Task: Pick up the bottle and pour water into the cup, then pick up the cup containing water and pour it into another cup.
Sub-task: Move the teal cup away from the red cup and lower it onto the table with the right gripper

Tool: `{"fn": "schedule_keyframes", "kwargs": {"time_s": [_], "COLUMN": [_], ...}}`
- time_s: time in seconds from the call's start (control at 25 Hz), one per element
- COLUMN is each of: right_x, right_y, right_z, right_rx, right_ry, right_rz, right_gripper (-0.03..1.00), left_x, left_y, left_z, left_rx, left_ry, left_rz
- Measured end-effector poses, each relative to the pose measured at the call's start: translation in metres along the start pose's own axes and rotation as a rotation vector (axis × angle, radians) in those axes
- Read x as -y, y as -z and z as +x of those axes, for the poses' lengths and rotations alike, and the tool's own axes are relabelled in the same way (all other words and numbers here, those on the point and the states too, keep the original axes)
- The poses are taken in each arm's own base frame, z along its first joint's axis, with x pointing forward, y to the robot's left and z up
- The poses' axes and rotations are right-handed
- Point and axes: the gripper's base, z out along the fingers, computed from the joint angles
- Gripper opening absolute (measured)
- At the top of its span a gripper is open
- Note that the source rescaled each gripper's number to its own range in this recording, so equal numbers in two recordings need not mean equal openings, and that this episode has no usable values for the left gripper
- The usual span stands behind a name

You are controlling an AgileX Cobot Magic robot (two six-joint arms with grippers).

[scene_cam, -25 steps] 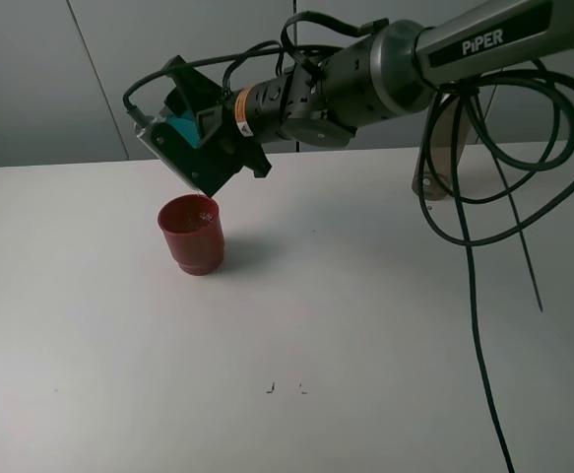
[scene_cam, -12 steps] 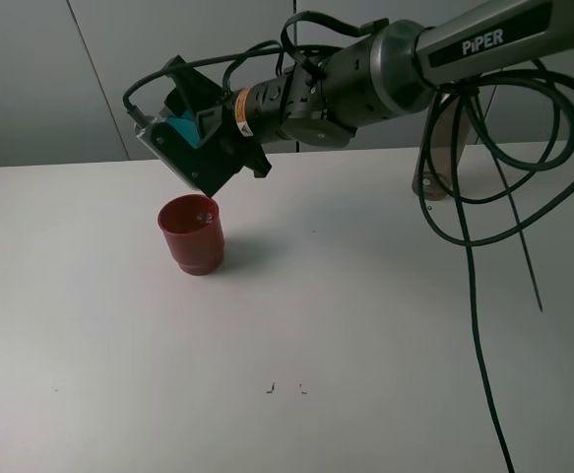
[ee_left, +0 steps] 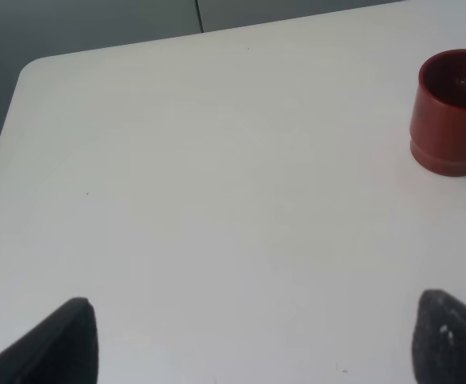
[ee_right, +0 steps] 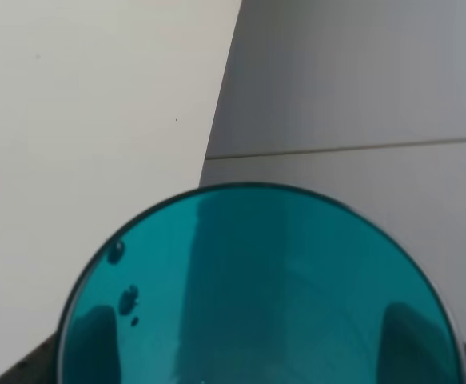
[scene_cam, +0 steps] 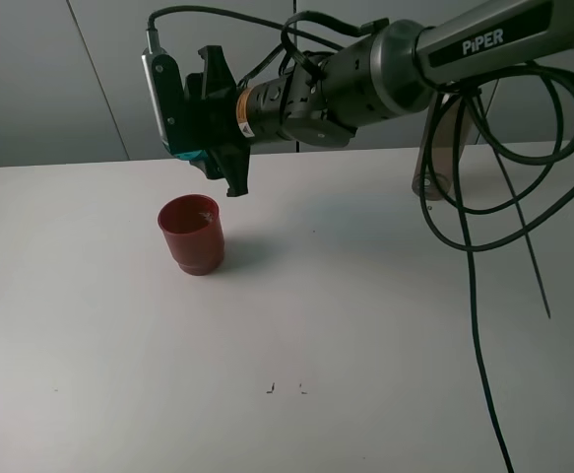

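Observation:
My right gripper (scene_cam: 190,133) reaches across to the left half of the table and is shut on the teal-blue cup (scene_cam: 190,153), held in the air above and just behind the dark red cup (scene_cam: 192,234). The gripper body hides most of the teal cup. In the right wrist view the teal cup (ee_right: 256,296) fills the lower part, with droplets on its wall. The red cup (ee_left: 452,112) stands upright on the table. The grey-brown bottle (scene_cam: 451,138) stands at the back right, behind cables. My left gripper (ee_left: 256,352) hovers open over bare table.
Black cables (scene_cam: 474,256) hang from the right arm and trail down across the right side of the white table (scene_cam: 346,315). The table's rounded far-left corner (ee_left: 33,68) meets a grey wall behind.
The right wrist has rolled, swinging the teal cup out of its tipped pose over the red cup's rim. The red cup and bottle have not moved.

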Motion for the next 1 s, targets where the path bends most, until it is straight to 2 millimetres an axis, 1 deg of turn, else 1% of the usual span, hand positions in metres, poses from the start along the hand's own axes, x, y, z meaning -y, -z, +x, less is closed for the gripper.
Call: {"fn": "schedule_keyframes", "kwargs": {"time_s": [0.16, 0.24, 0.32, 0.44, 0.56, 0.6, 0.72, 0.84, 1.0], "right_x": [-0.001, 0.003, 0.008, 0.013, 0.016, 0.017, 0.021, 0.021, 0.002], "right_y": [0.0, 0.003, 0.005, 0.006, 0.008, 0.008, 0.011, 0.011, -0.003], "right_z": [0.001, 0.003, 0.007, 0.019, 0.03, 0.033, 0.047, 0.06, 0.077], "right_rx": [-0.013, -0.015, -0.018, -0.034, -0.051, -0.053, -0.07, -0.089, -0.13], "right_ry": [-0.257, -0.38, -0.544, -0.785, -0.955, -0.998, -1.091, -1.124, -1.155], "right_rz": [-0.004, 0.006, 0.02, 0.041, 0.061, 0.065, 0.091, 0.105, 0.079], "right_gripper": [0.11, 0.11, 0.11, 0.11, 0.11, 0.11, 0.11, 0.11, 0.11], "left_x": [0.0, 0.0, 0.0, 0.0, 0.0, 0.0, 0.0, 0.0, 0.0], "left_y": [0.0, 0.0, 0.0, 0.0, 0.0, 0.0, 0.0, 0.0, 0.0], "left_z": [0.0, 0.0, 0.0, 0.0, 0.0, 0.0, 0.0, 0.0, 0.0], "left_rx": [0.0, 0.0, 0.0, 0.0, 0.0, 0.0, 0.0, 0.0, 0.0], "left_ry": [0.0, 0.0, 0.0, 0.0, 0.0, 0.0, 0.0, 0.0, 0.0], "left_rz": [0.0, 0.0, 0.0, 0.0, 0.0, 0.0, 0.0, 0.0, 0.0]}}
